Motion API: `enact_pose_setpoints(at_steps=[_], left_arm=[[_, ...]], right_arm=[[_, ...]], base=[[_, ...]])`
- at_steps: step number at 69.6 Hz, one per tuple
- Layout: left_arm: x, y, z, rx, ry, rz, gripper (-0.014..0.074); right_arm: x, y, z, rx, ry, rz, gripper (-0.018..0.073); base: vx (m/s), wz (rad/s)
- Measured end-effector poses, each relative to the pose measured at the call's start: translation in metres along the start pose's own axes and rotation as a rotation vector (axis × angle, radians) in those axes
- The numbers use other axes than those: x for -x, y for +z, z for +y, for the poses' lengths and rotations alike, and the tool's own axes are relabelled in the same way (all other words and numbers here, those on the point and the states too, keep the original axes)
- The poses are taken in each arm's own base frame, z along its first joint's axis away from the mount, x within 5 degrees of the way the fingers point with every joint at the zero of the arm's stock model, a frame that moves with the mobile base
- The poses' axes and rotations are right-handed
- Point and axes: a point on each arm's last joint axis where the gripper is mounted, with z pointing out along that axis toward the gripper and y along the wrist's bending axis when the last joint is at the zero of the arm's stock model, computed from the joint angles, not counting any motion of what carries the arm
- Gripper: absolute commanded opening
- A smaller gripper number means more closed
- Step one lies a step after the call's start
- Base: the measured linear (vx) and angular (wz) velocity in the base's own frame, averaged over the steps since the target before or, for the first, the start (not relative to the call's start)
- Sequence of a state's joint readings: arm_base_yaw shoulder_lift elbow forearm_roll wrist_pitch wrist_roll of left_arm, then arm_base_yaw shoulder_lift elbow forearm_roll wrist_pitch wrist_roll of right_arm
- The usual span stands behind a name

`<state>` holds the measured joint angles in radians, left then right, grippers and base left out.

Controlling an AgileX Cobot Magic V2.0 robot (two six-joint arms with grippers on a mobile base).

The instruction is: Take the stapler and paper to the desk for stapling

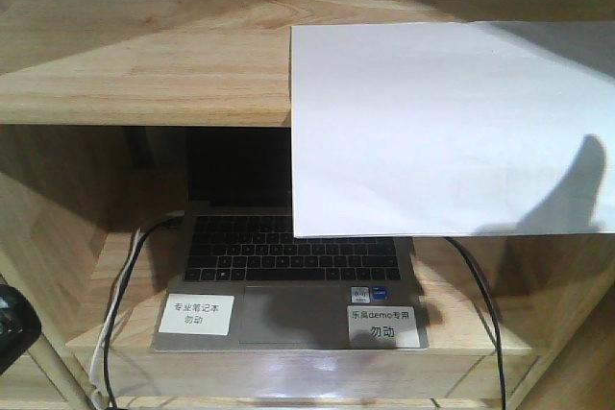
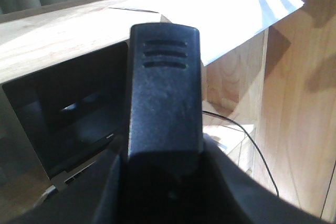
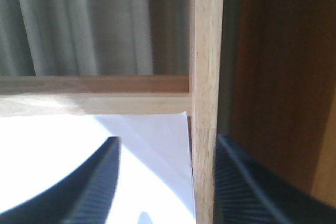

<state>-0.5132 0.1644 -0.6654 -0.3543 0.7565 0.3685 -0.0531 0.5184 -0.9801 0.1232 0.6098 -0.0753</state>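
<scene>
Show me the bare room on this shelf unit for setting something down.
Free: the top shelf left of the paper, bare wood to its left end. Crowded: the lower bay, filled by the laptop and cables on both sides.

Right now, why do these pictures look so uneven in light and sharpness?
Front view: a dark shadow falls on the right of the plain white rectangular paper sheet. Left wrist view: the black elongated stapler sits close, dim and soft, while the sheet glares white. Right wrist view: the right claw shows blurred black fingers, the sheet washed out.
</scene>
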Motion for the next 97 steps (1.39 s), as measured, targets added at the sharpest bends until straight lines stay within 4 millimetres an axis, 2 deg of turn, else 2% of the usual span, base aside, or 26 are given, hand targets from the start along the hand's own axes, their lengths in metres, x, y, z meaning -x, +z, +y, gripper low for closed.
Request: enact_pose_setpoints(at_steps=[12, 26, 31, 48, 55, 70, 83, 97], left_arm=[[0.000, 0.000, 0.000, 0.000, 0.000, 0.000, -0.0006], [0.000, 0.000, 0.000, 0.000, 0.000, 0.000, -0.0006], [0.000, 0.000, 0.000, 0.000, 0.000, 0.000, -0.0006], [0.000, 0.000, 0.000, 0.000, 0.000, 0.000, -0.0006], [0.000, 0.000, 0.000, 0.000, 0.000, 0.000, -0.0006], [0.000, 0.000, 0.000, 0.000, 0.000, 0.000, -0.0006], [0.000, 0.000, 0.000, 0.000, 0.000, 0.000, -0.0006], [0.000, 0.000, 0.000, -0.001, 0.000, 0.002, -0.0006]], right_arm=[[0.002, 0.000, 0.000, 0.000, 0.030, -0.023, 0.0729], [0.005, 0.000, -0.002, -0.015, 0.170, -0.058, 0.0715], [0.008, 0.000, -0.002, -0.015, 0.278, -0.091, 0.0708], [0.015, -0.001, -0.005, 0.023, 0.899, -0.179, 0.0691], [0.018, -0.002, -0.006, 0.045, 1.078, -0.216, 0.0675], [0.031, -0.006, -0.007, 0.119, 1.095, -0.352, 0.0640], [0.033, -0.005, -0.006, 0.204, 1.163, -0.428, 0.0629], [0.009, 0.008, 0.002, 0.404, 1.304, -0.415, 0.0620]], base=[[0.00, 0.00], [0.00, 0.00], [0.00, 0.00], [0.00, 0.00], [0.00, 0.00], [0.00, 0.00], [0.00, 0.00], [0.00, 0.00]])
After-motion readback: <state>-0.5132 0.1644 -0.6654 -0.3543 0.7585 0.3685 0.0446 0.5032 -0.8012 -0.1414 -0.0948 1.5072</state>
